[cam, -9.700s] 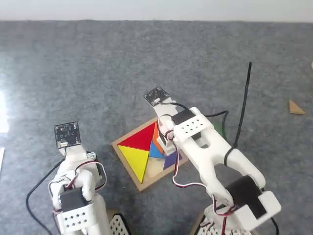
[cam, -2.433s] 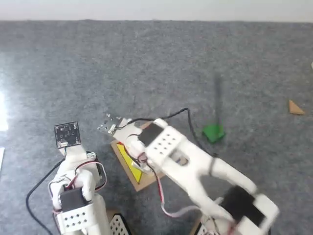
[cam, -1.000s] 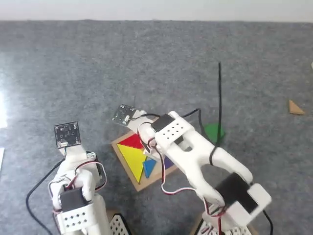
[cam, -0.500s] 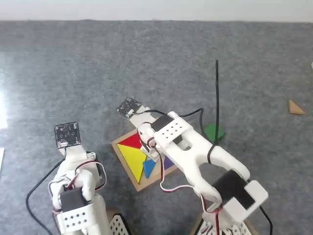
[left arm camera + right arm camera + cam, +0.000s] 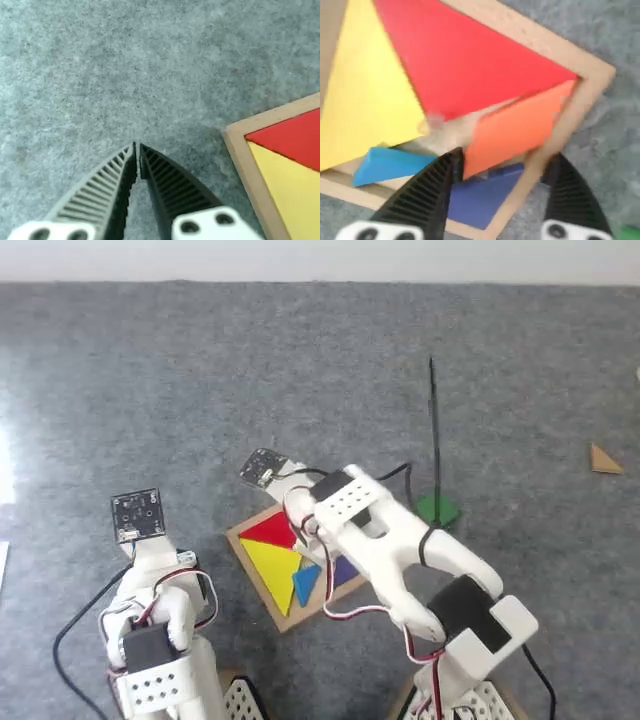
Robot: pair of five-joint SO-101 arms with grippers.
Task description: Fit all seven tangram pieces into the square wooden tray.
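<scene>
The square wooden tray (image 5: 262,590) lies between the arms. In it I see a red triangle (image 5: 274,530), a yellow triangle (image 5: 270,565) and a light blue triangle (image 5: 305,582). My right arm (image 5: 350,512) hangs over the tray's far side. My right gripper (image 5: 507,157) is open astride an orange piece (image 5: 517,129) that lies askew by the tray rim (image 5: 590,92), over a purple piece (image 5: 480,196). A green piece (image 5: 437,510) lies on the carpet right of the tray. My left gripper (image 5: 137,148) is shut and empty, beside the tray's corner (image 5: 235,137).
A small tan triangle (image 5: 603,459) lies far off at the right edge of the grey carpet. A black cable (image 5: 434,430) rises from the right arm above the green piece. Open carpet stretches beyond and to the left of the tray.
The right arm swung left across the tray, then came back over its far side, and has turned slightly in the last half second. The left arm has kept still.
</scene>
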